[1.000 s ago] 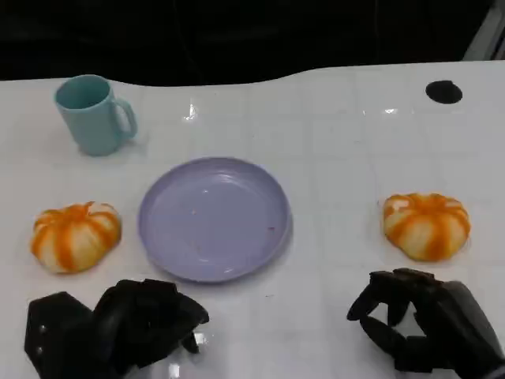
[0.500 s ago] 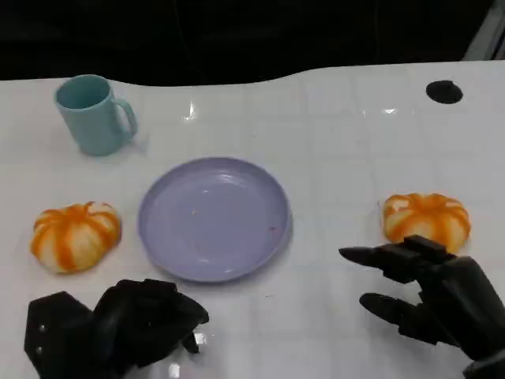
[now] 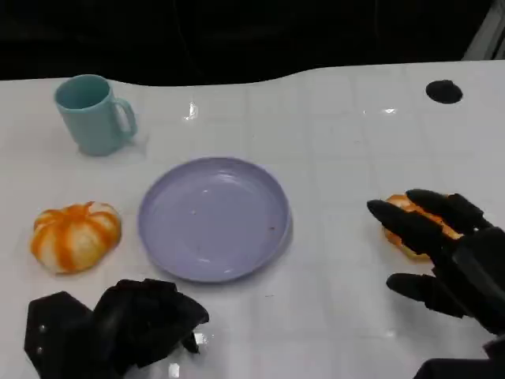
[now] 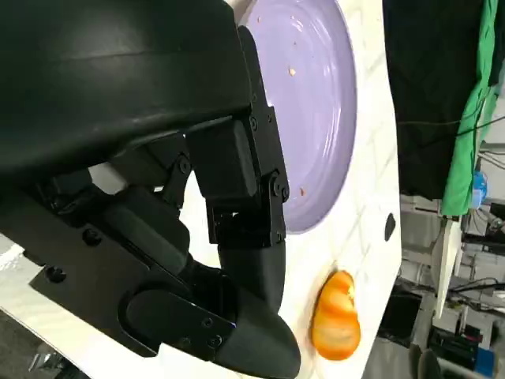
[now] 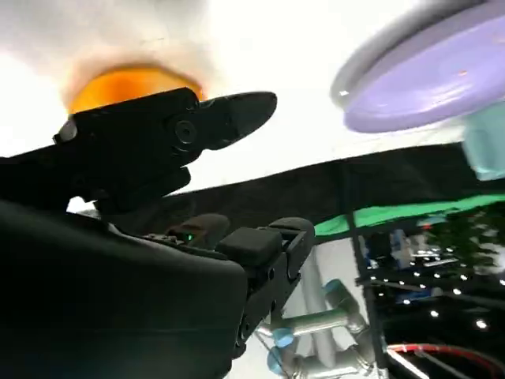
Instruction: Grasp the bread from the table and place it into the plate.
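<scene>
Right hand (image 3: 446, 249): we see glossy black fingers spread above the ribbed orange right bread (image 3: 412, 237), gripping nothing.
Left hand (image 3: 118, 324): curled, empty.
Plate (image 3: 215, 217): round, smooth lilac.

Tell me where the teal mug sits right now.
In the head view the teal mug stands upright at the table's far left, beyond the purple plate and the left bread, touching neither.
</scene>
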Robot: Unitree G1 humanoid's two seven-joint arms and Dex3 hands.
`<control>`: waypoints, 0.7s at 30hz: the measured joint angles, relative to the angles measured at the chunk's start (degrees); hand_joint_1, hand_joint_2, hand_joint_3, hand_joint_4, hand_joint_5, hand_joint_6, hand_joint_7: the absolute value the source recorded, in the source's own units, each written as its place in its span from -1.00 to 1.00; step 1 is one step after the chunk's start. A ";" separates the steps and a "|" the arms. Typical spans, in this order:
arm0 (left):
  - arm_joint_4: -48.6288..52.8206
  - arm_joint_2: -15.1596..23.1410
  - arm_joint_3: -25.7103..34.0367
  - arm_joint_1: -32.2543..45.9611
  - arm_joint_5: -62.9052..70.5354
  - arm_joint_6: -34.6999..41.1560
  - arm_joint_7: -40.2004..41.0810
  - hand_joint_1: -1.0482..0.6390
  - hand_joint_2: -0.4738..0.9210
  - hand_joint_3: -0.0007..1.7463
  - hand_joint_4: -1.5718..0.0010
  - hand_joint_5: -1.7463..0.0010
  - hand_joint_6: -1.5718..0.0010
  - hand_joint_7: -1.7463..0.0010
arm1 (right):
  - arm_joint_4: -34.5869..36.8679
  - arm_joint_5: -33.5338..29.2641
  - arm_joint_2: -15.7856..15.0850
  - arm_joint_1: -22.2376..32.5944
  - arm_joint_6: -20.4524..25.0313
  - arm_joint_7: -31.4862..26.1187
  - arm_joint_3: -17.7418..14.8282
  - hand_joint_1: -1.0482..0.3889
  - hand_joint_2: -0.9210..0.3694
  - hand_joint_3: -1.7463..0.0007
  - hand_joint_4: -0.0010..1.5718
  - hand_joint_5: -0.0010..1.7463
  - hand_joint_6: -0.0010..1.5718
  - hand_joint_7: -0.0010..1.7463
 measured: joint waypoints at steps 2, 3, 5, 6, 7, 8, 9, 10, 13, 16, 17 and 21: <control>-0.01 0.00 -0.01 0.00 0.03 0.00 0.01 -1.00 0.58 -0.70 -0.15 -0.73 -0.94 0.54 | -0.65 -1.34 -0.38 -0.16 2.61 1.17 0.02 -0.15 -0.95 1.00 -1.00 -0.58 -0.63 -1.00; -0.02 0.00 -0.03 0.00 0.05 0.00 0.01 -1.00 0.58 -0.70 -0.15 -0.73 -0.94 0.54 | -0.79 -1.95 -0.53 -0.31 4.14 1.98 0.03 -0.15 -0.95 1.00 -1.00 -0.60 -0.63 -1.00; -0.04 0.00 -0.02 0.01 0.10 0.00 0.02 -1.00 0.58 -0.70 -0.15 -0.73 -0.93 0.54 | -0.87 -2.56 -0.67 -0.73 6.87 3.35 0.05 -0.17 -0.95 1.00 -1.00 -0.61 -0.62 -0.99; -0.05 0.00 -0.03 0.02 0.12 -0.01 0.02 -1.00 0.58 -0.70 -0.15 -0.73 -0.93 0.54 | -0.87 -3.14 -0.75 -1.06 7.88 3.66 0.08 -0.18 -0.95 1.00 -1.00 -0.60 -0.62 -0.99; -0.08 0.00 -0.03 0.03 0.14 -0.01 0.03 -1.00 0.58 -0.70 -0.15 -0.72 -0.93 0.54 | -0.84 -3.62 -0.81 -1.51 8.73 3.74 0.18 -0.19 -0.95 1.00 -1.00 -0.60 -0.62 -0.99; -0.13 0.00 -0.04 0.05 0.16 -0.01 0.03 -1.00 0.58 -0.70 -0.14 -0.72 -0.93 0.54 | -0.78 -3.92 -0.86 -2.02 9.42 3.75 0.27 -0.21 -0.95 1.00 -1.00 -0.60 -0.62 -0.99; -0.18 0.00 -0.08 0.08 0.16 0.00 0.03 -1.00 0.58 -0.70 -0.15 -0.72 -0.93 0.54 | -0.59 -4.16 -0.91 -2.61 10.06 3.76 0.46 -0.22 -0.95 1.00 -1.00 -0.60 -0.62 -0.99; -0.26 0.00 -0.11 0.14 0.16 0.00 0.03 -1.00 0.58 -0.70 -0.15 -0.73 -0.93 0.54 | -0.19 -4.30 -0.96 -3.19 10.59 3.76 0.71 -0.23 -0.95 1.00 -1.00 -0.61 -0.63 -1.00; -0.54 -0.02 -0.18 0.31 0.17 0.08 0.06 -1.00 0.59 -0.70 -0.14 -0.72 -0.93 0.54 | 1.54 -4.46 -1.19 -4.80 12.14 4.27 1.71 -0.25 -0.94 1.00 -1.00 -0.65 -0.64 -1.00; -0.72 -0.02 -0.27 0.40 0.20 0.10 0.14 -1.00 0.59 -0.70 -0.14 -0.72 -0.93 0.54 | 3.57 -4.42 -1.21 -5.84 13.43 4.88 2.36 -0.26 -0.89 1.00 -1.00 -0.62 -0.64 -0.99; -0.75 -0.02 -0.31 0.41 0.25 0.10 0.17 -1.00 0.59 -0.70 -0.14 -0.72 -0.93 0.54 | 4.47 -4.34 -1.21 -6.31 13.58 4.88 2.53 -0.26 -0.89 1.00 -1.00 -0.61 -0.64 -0.99; -0.80 -0.02 -0.38 0.46 0.28 0.07 0.20 -1.00 0.59 -0.71 -0.15 -0.72 -0.92 0.54 | 7.25 -4.03 -1.22 -8.26 13.68 4.84 3.36 -0.26 -0.90 0.99 -1.00 -0.61 -0.65 -1.00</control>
